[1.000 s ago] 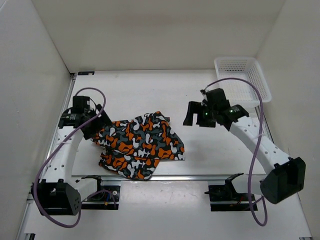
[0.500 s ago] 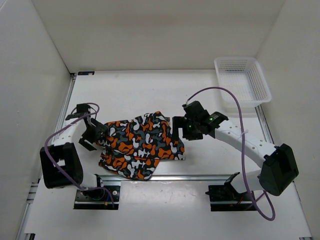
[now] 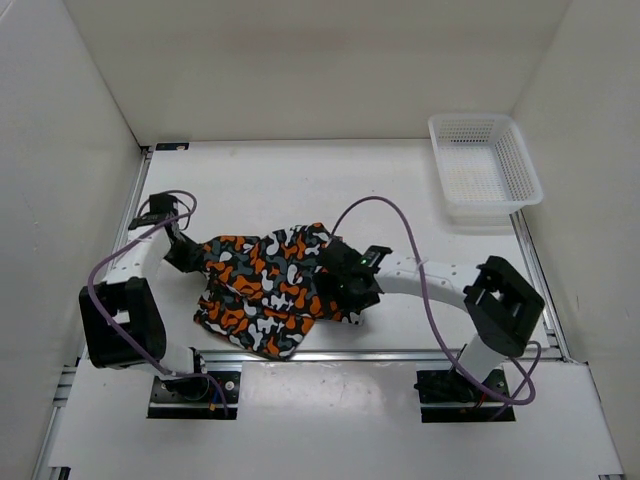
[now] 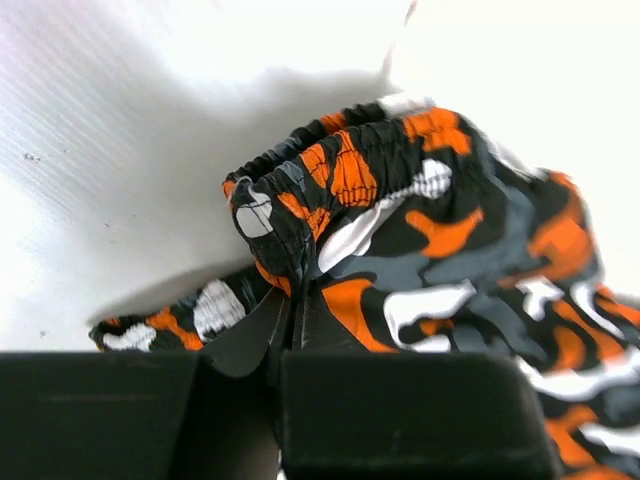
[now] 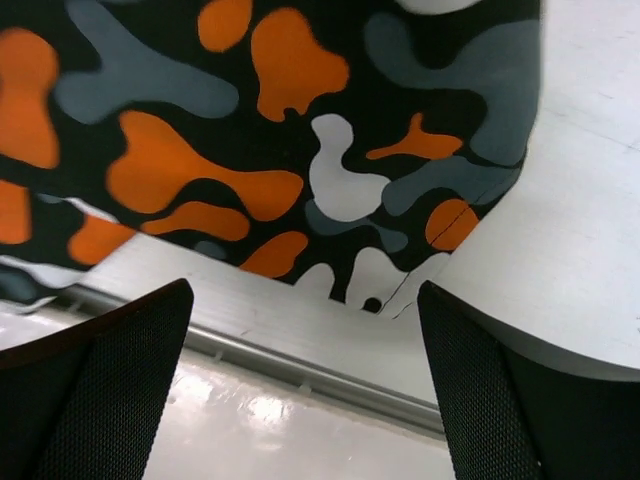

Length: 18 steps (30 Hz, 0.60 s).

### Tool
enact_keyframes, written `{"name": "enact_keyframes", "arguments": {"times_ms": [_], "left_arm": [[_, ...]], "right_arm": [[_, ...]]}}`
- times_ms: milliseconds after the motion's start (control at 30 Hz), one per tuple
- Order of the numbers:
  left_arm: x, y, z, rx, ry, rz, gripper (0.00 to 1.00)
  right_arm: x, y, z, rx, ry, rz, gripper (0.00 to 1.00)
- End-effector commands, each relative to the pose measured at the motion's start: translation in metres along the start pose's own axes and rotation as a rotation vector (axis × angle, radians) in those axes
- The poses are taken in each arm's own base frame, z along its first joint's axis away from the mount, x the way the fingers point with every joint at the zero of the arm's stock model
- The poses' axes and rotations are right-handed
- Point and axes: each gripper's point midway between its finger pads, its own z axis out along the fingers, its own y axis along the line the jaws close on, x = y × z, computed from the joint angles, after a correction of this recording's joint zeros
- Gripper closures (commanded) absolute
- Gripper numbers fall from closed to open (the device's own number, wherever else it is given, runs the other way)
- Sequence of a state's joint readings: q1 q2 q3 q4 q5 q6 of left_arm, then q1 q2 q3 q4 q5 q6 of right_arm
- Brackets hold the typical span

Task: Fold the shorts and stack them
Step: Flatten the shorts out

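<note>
The white counter (image 3: 280, 190) is carrying the crumpled camouflage shorts (image 3: 270, 290) left of centre. Their long axis is running from 10 o'clock to 4 o'clock, with the waistband pointing toward 10. A basket (image 3: 470, 119) is sitting well apart at 2 o'clock. Only the left wrist view is showing the left fingers (image 4: 240, 345) pressed together, pinching the waistband edge. The right wrist view is showing the right fingers (image 5: 130, 360) spread wide over the hem, holding nothing.
</note>
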<state>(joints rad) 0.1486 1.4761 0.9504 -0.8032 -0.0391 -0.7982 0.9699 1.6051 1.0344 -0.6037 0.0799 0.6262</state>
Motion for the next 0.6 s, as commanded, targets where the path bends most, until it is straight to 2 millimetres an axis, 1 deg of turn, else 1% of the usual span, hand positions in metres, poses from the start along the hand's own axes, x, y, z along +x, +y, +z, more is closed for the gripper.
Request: {"name": "enact_keyframes", "arguments": {"times_ms": [0,33,67,133,167,200,233,267,300,333,367,400,433,467,500,533,567], "left_arm": [[-0.02,-0.019,-0.031,0.1,-0.079,0.024,0.89],[-0.021,-0.02,-0.034,0.1,-0.079,0.024,0.89],[-0.023,-0.021,-0.04,0.106,-0.086,0.033,0.89],[-0.022,-0.023,-0.042,0.112,-0.079,0.034,0.89],[-0.026,-0.026,-0.048,0.127,-0.094,0.033,0.89],[-0.024,-0.024,-0.048,0.119,-0.086,0.034,0.89],[-0.027,-0.026,-0.051,0.127,-0.095,0.043,0.89],[-0.025,-0.025,-0.054,0.128,-0.096,0.043,0.89],[-0.027,-0.026,-0.057,0.131,-0.1,0.042,0.89],[-0.031,-0.03,-0.064,0.148,-0.119,0.052,0.89],[-0.032,-0.03,-0.066,0.148,-0.118,0.053,0.89],[-0.035,-0.033,-0.071,0.155,-0.126,0.052,0.89],[-0.038,-0.035,-0.075,0.164,-0.137,0.064,0.89],[-0.037,-0.039,-0.079,0.171,-0.139,0.074,0.89],[-0.042,-0.043,-0.084,0.185,-0.153,0.073,0.89],[-0.049,-0.055,-0.097,0.212,-0.178,0.094,0.89],[-0.054,-0.059,-0.103,0.217,-0.183,0.094,0.89]], "right_arm": [[-0.011,0.008,0.004,0.085,-0.069,-0.068,0.03],[-0.009,0.007,0.011,0.113,-0.05,-0.089,0.06],[-0.004,0.008,0.016,0.128,-0.041,-0.108,0.06],[-0.004,0.011,0.023,0.143,-0.033,-0.122,0.14],[0.003,0.009,0.032,0.161,-0.007,-0.135,0.16],[0.001,0.003,0.035,0.197,-0.02,-0.138,0.2],[-0.003,0.001,0.037,0.215,-0.032,-0.14,0.25],[-0.004,-0.003,0.04,0.241,-0.04,-0.132,0.42],[-0.005,-0.008,0.039,0.268,-0.048,-0.135,0.53],[-0.011,-0.008,0.037,0.279,-0.072,-0.124,0.63],[-0.017,-0.012,0.034,0.309,-0.093,-0.127,0.87],[-0.019,-0.015,0.027,0.324,-0.112,-0.119,0.96],[-0.027,-0.018,0.021,0.34,-0.136,-0.107,1.0],[-0.04,-0.02,0.015,0.344,-0.169,-0.099,1.0],[-0.046,-0.026,0.007,0.361,-0.181,-0.098,1.0],[-0.066,-0.038,-0.006,0.383,-0.228,-0.084,1.0],[-0.086,-0.041,-0.021,0.38,-0.27,-0.069,1.0]]}}
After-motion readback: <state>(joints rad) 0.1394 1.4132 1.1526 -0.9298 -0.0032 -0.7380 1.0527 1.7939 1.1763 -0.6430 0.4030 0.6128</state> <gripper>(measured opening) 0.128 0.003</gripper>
